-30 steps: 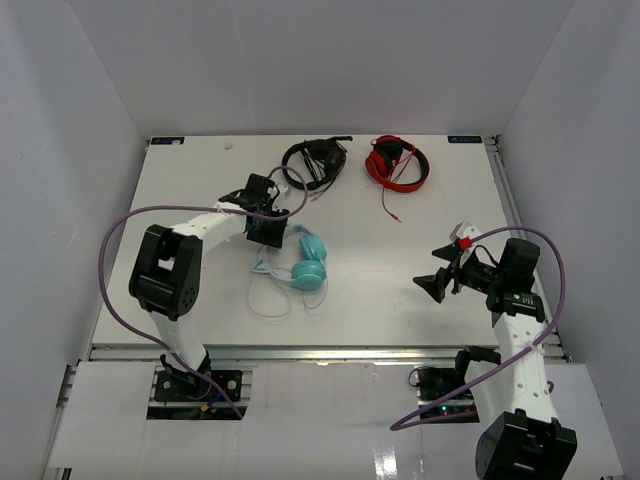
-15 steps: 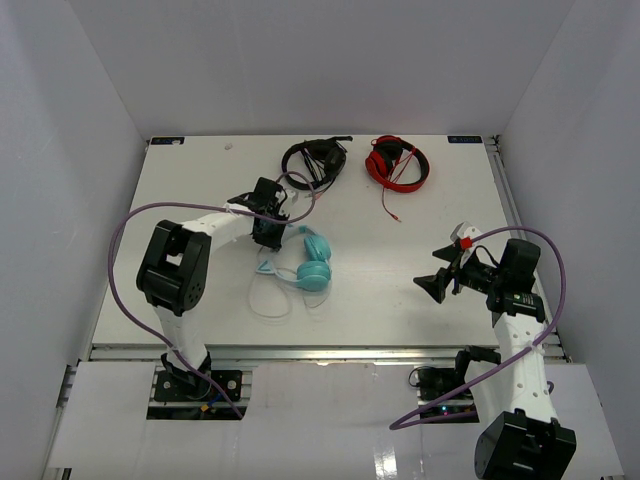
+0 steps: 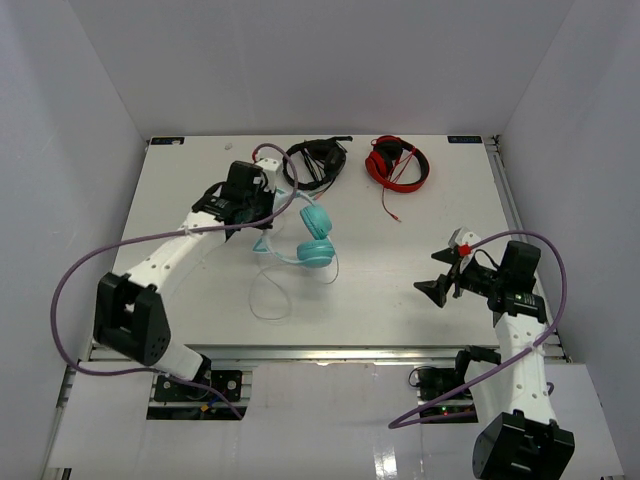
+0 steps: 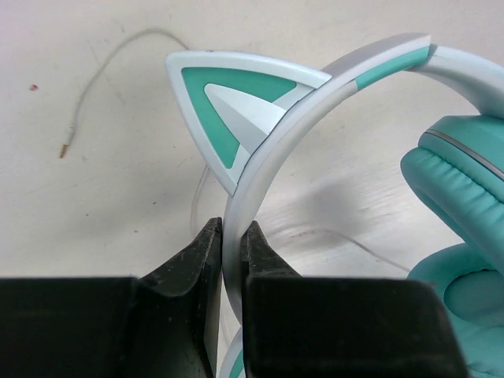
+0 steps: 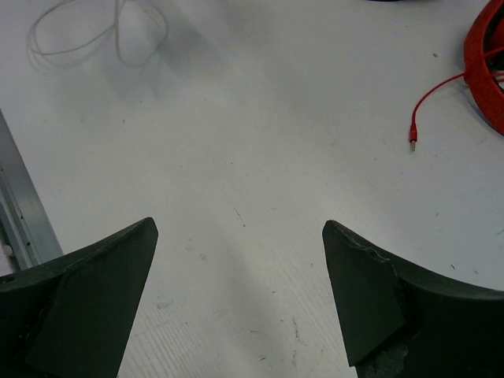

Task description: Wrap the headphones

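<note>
Teal headphones held above the white surface. Left gripper (image 4: 234,236) clamped on their headband (image 4: 264,177); right gripper (image 5: 240,228) spread wide, empty.

The white table (image 3: 400,295) carries black headphones (image 3: 325,160) and red headphones (image 3: 384,165); teal headphones are held above it.

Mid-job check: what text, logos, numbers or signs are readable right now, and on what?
No readable text in any view.
Teal headphones: headband and cat ear seen close up, no print.
Black headphones and red headphones: too small to tell any marking.
Left gripper and right gripper: plain black fingers, no labels.
</note>
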Controlling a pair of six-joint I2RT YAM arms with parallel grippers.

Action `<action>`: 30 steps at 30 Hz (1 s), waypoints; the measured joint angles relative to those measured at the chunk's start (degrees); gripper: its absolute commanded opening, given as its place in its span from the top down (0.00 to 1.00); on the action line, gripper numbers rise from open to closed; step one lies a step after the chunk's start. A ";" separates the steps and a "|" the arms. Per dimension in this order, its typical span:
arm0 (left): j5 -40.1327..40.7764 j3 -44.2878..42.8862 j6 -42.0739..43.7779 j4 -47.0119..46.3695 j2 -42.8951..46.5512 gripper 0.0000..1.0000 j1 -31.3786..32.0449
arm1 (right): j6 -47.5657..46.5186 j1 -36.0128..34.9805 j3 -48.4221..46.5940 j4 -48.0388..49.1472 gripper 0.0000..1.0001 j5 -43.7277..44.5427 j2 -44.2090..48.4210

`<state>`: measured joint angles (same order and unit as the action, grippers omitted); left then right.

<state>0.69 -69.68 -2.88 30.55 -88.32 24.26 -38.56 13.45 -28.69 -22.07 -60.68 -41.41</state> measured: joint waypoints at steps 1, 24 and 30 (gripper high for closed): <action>-0.17 0.26 -0.75 0.08 2.73 1.00 -0.03 | -2.46 -0.13 -0.43 -1.77 0.09 -0.83 -0.13; 0.90 -0.42 -23.64 5.04 18.60 1.00 -3.39 | 6.13 -37.97 -27.77 4.10 0.10 5.80 -29.35; 0.74 -0.84 -30.48 3.39 18.55 1.00 -3.46 | 7.85 -38.69 -26.99 11.03 0.10 1.46 -32.53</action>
<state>1.43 -70.52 -33.36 33.94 -69.77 20.80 -30.71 -25.24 -55.68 -11.03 -59.22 -73.94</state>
